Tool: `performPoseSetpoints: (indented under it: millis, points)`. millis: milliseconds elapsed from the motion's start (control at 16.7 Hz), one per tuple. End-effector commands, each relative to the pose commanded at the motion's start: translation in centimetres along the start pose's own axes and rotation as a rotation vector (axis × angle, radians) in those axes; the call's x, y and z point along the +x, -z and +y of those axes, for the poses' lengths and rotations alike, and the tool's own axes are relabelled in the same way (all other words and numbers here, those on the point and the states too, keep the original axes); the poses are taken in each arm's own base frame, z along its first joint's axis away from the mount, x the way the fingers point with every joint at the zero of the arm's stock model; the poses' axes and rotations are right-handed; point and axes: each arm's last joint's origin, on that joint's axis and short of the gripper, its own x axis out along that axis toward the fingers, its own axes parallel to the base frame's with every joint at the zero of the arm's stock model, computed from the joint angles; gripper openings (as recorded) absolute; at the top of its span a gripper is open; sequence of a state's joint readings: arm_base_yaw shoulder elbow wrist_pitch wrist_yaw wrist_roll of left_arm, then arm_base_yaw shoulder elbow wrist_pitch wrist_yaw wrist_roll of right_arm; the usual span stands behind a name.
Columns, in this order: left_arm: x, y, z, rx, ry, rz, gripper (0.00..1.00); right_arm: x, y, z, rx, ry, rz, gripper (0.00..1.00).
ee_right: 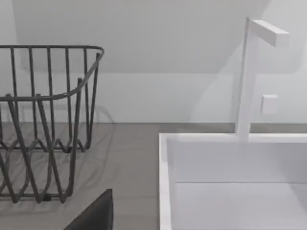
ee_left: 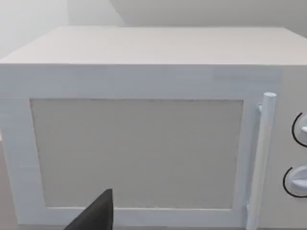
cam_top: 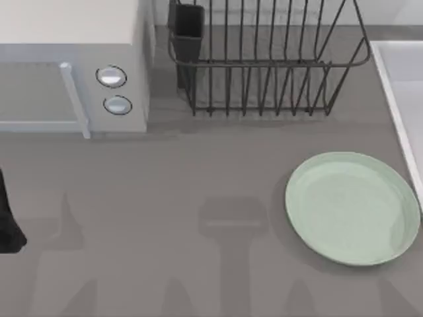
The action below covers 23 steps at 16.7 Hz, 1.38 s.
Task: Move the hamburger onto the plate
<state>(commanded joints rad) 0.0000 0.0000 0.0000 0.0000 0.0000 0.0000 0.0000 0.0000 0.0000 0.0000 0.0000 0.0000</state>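
Two grippers idle, hamburger move not yet begun

Left gripper faces the closed white box-shaped microwave at the table's left. Right gripper looks past the dark wire dish rack to the white sink. Whether either is clenched or released cannot be told. The large round pale mint-green plate, shallow-rimmed, lies bare on the right of the grey table. Where the hamburger lies cannot be told, so finding it looks like the first job.

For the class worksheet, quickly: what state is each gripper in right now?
Left gripper: facing the microwave; state cannot be told.
Right gripper: near the dish rack and sink; state cannot be told.
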Motion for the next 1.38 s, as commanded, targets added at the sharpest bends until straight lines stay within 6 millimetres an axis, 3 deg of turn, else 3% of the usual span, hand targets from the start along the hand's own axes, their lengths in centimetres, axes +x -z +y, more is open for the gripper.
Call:
performPoseSetpoints:
  millis: [360,660,1020,1380]
  points:
    - [0.0,0.0,0.0,0.0,0.0,0.0,1.0,0.2,-0.8,-0.1,-0.096,0.002,0.132,1.0]
    - [0.0,0.0,0.0,0.0,0.0,0.0,1.0,2.0,-1.7,-0.5,-0.331,-0.06,0.568,1.0]
    - [0.0,0.0,0.0,0.0,0.0,0.0,1.0,5.4,-1.6,-1.2,-0.562,-0.333,1.147,1.0]
    - [0.0,0.0,0.0,0.0,0.0,0.0,1.0,8.2,-1.3,-1.9,-0.64,-0.612,1.445,1.0]
